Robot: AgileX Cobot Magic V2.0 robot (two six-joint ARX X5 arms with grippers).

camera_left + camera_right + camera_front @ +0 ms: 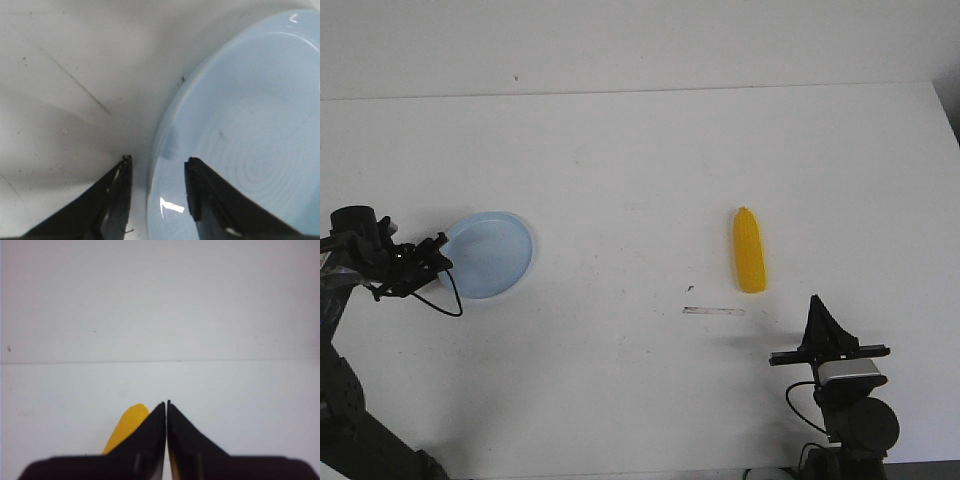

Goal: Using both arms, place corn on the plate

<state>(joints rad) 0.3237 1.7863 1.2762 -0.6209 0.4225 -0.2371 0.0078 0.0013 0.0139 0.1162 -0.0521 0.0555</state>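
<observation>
The corn (750, 264) lies flat on the white table (640, 180), well to the right of the plate (492, 254), its tapered end pointing away from the robot. The right gripper (817, 303) sits nearer the robot than the corn and a little to its right, not touching it; its jaws are pressed together with nothing between them, and in the right wrist view the corn (126, 427) peeks out just beside and beyond the closed tips (166, 405). Just left of the corn's near end a thin pale strip (713, 311) lies on the table, and nothing stands between the corn and that gripper. Over at the plate, the left gripper (444, 255) is at the rim on the side away from the corn, its jaws parted and straddling the edge: in the left wrist view one finger (112, 200) is outside on the table and the other finger (210, 200) over the plate (250, 125); whether they touch the rim I cannot tell. The plate holds nothing. A few dark specks and faint scuffs mark the table. I can read no writing anywhere.
</observation>
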